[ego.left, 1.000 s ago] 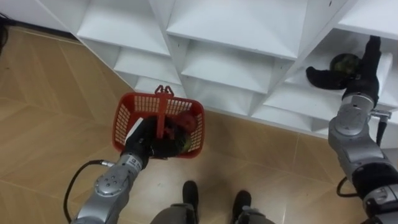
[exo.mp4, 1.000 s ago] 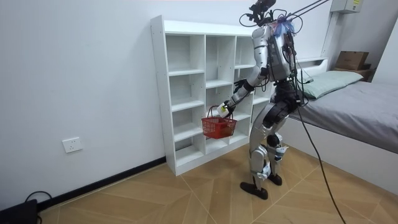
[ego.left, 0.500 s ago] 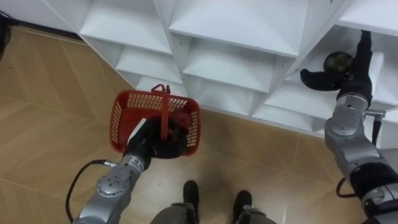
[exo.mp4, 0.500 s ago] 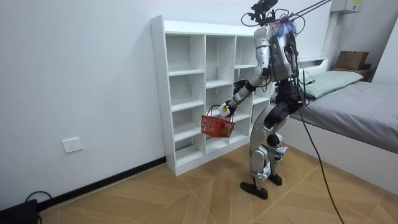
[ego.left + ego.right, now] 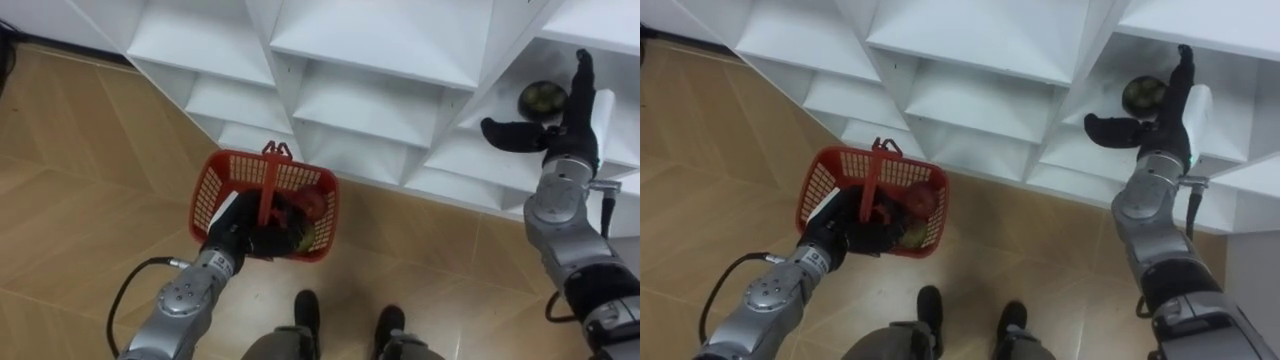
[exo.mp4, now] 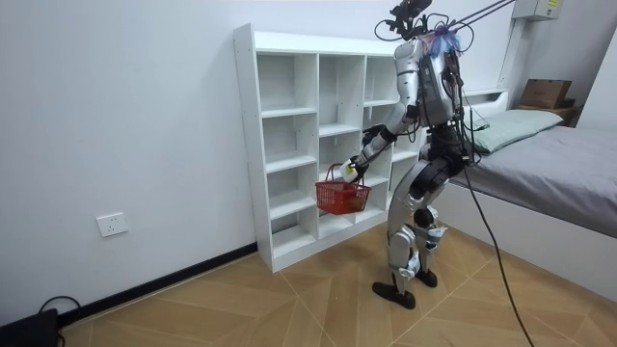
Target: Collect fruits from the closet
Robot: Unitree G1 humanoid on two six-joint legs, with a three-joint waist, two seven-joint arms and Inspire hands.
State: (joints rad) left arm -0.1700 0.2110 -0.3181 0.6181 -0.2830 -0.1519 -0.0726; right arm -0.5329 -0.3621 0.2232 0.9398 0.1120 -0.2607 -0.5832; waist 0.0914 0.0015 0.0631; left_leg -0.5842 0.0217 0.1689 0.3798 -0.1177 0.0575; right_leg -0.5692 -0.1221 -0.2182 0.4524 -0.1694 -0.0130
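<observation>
The fingers of the right hand [image 5: 562, 128] are spread open just beside the dark round fruit [image 5: 540, 97] in the white cubby shelf unit's [image 5: 370, 40] right compartment (left hand [image 5: 240, 235] fingers grip the red plastic mesh basket [image 5: 213, 188]); closing off-centre could roll the fruit farther back.

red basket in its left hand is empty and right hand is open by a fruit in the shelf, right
Not empty: the left eye view shows red fruit in the red basket in its left hand. Its right hand is open by a dark fruit in the shelf.
</observation>
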